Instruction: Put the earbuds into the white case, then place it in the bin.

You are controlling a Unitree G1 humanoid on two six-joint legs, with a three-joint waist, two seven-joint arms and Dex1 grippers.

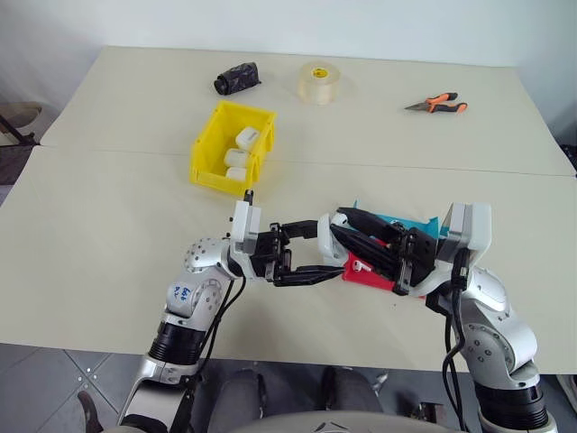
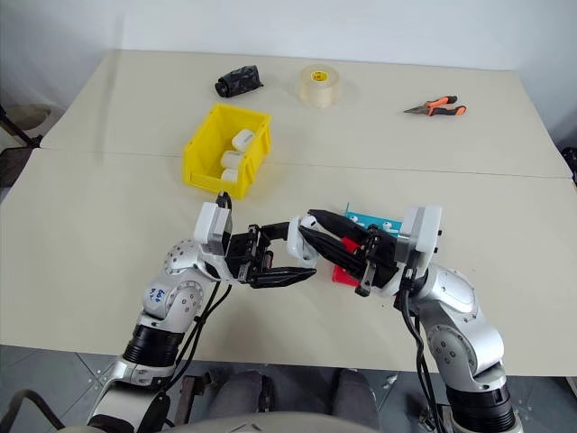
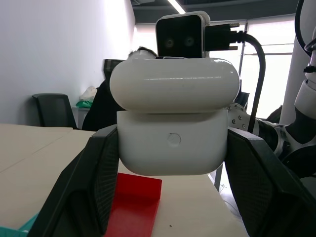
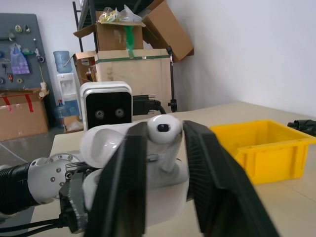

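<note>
The right end effector (image 4: pixel 165 148) pinches a single earbud (image 4: pixel 162 129) between its two black fingers, the stem angled down into the open white case (image 3: pixel 173 143), which the left end effector (image 3: pixel 173 163) clamps by its sides with the lid (image 3: pixel 174 91) flipped up. The two arms meet above the front of the bench (image 1: pixel 108 207), the case held clear of the surface rather than resting on it. The risk here is one of alignment: the earbud is tiny and glossy, and if its stem meets the rim of the well rather than the well itself, a release could let it tip out and fall to the bench or off its near edge. A push that is off-centre could also twist the smooth case in the left fingers, since they grip it only by two side walls. Whether the other earbud already sits inside cannot be told. Directly beneath the joined hands lies a flat red and teal tray (image 1: pixel 365 271), the likeliest landing place for a dropped piece. The yellow bin (image 1: pixel 233 149) stands farther back on the robot's left, already holding several white cases (image 1: pixel 248 138), so the incoming case will need room among them. Beyond it, well apart from the work, sit a dark crumpled bundle (image 1: pixel 237 78), a roll of clear tape (image 1: pixel 319 82) and orange-handled pliers (image 1: pixel 437 105). Nothing stands between the hands and the bin.
</note>
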